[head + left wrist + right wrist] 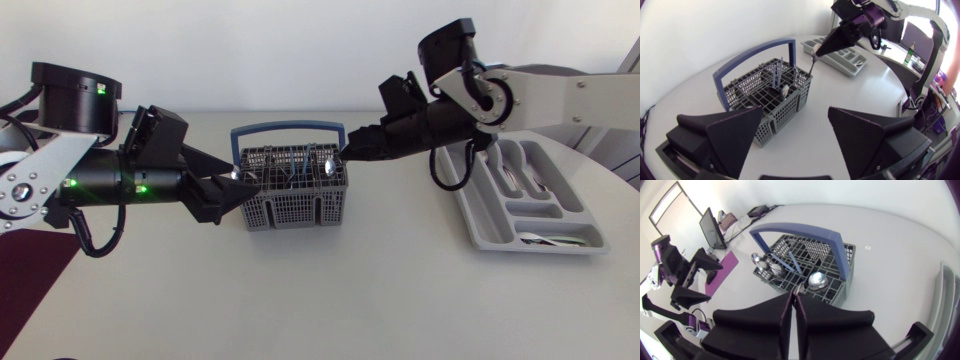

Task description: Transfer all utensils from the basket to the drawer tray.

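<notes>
Currently the right claw is shown just right of centre in the head view. Its two black fingers are pressed together on the thin metal stem of a utensil at the right-hand rim of the basket. The stem runs down from the fingertips into a corner compartment, and whether it belongs to a spoon or a fork cannot be told. The basket, grey mesh with a blue handle arched over it, is set on the worktop at the middle of the frame. Other utensils are stood in it, among them a spoon with its bowl upward just ahead of the right claw. At the basket's left side the left claw is held with its fingers wide apart and nothing between them. At far right in the frame the drawer tray is laid, well apart from the basket, with a few utensils in its compartments.

The step in hand is judged to be the pick of one utensil. A straight upward lift is called for next, so that the stem is freed from the mesh, then a carry rightward to the tray.
</notes>
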`<action>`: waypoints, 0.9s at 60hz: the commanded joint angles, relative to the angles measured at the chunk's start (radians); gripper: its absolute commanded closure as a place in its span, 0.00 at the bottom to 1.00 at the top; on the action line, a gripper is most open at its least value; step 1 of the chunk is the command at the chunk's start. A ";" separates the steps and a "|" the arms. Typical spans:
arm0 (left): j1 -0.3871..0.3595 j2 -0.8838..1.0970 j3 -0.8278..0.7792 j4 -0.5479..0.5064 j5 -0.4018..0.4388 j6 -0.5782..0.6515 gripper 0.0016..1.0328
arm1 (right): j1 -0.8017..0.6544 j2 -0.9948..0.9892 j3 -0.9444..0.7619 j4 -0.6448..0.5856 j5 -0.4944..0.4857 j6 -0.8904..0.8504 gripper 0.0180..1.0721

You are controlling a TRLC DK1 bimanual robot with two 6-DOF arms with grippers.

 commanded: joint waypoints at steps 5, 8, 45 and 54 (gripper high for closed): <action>-0.008 -0.004 -0.025 0.004 0.000 0.019 0.12 | -0.046 -0.081 -0.022 -0.028 -0.095 0.061 0.94; -0.010 -0.003 -0.025 0.003 0.000 0.019 0.12 | -0.068 -0.107 -0.027 -0.028 -0.126 0.072 0.94; -0.013 0.026 0.015 -0.043 -0.007 0.013 0.12 | -0.456 -0.426 -0.230 -0.260 0.095 -0.181 0.94; -0.042 0.036 0.022 -0.043 -0.034 0.011 0.12 | -0.601 -0.415 -0.296 -0.252 0.184 -0.309 0.94</action>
